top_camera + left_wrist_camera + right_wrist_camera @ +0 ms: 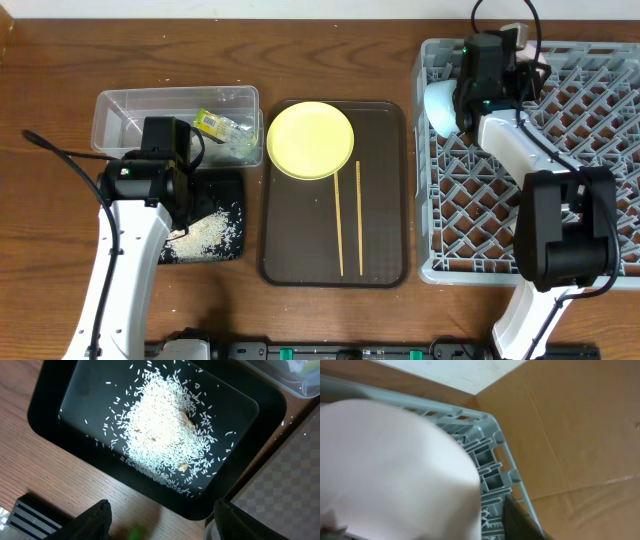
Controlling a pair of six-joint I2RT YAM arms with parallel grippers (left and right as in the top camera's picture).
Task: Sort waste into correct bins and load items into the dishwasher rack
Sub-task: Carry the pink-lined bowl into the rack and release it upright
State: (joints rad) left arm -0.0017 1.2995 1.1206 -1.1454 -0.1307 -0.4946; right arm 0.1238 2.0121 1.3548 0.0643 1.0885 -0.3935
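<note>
two chopsticks [359, 220] on brown tray [385, 235], beside plate [310, 140]

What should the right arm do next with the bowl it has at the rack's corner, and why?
Probably finish opening, then back away from the bowl. The right gripper is opening to release it at a corner of the dishwasher rack. The yellow plate and chopsticks wait on the brown tray, so freeing the gripper comes first.
</note>
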